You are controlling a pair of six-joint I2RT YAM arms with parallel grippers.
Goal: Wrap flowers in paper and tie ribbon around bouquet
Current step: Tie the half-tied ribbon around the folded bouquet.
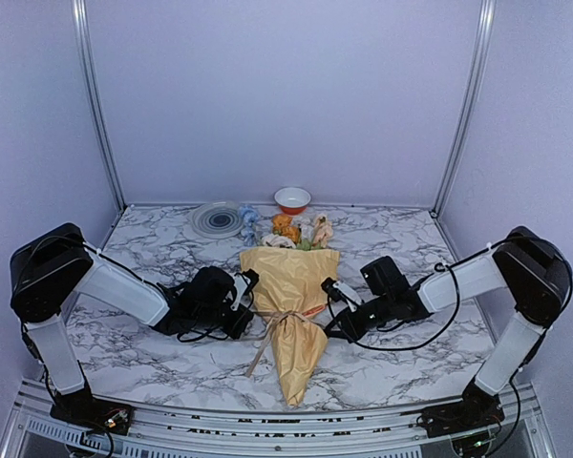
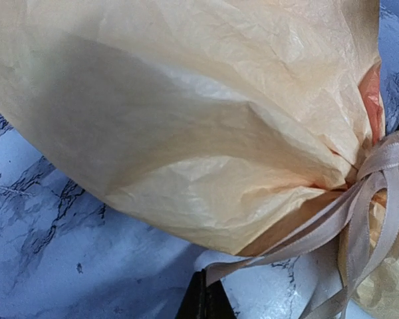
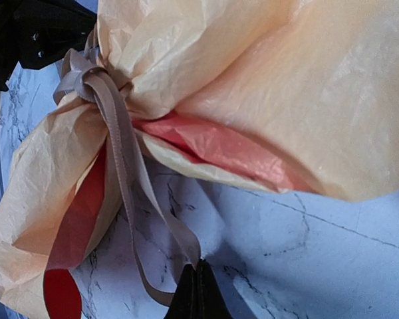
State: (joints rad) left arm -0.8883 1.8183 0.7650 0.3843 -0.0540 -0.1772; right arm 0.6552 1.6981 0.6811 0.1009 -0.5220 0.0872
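The bouquet (image 1: 291,320) is lying flat on the table (image 1: 162,253), directly between the two sets of jaws, with its narrow tail pointing toward the arm bases and the flowers (image 1: 291,231) showing at the wide far end. The ribbon (image 1: 273,322) is circling the gathered waist of the paper (image 2: 186,133) and is drawn into a knot, loose tails trailing off to either side. The left gripper (image 2: 203,286) is sitting fully closed just left of that waist; one tail is running straight into its fingertips and appears to be pinched there. The right gripper (image 3: 197,282) is likewise closed tight just right of the waist, a tail descending from the knot into its tips and apparently caught between them. Judging by its fine crinkles, the paper is behaving as a thin, light sheet that is likely to crush or tear under a direct pinch. The ribbon is looking flat, smooth and limp, so it is probably inclined to slip. The best purchase is on the tails, flat across the pads and away from the knot. Uneven pulls are likely to drag the light bouquet sideways.
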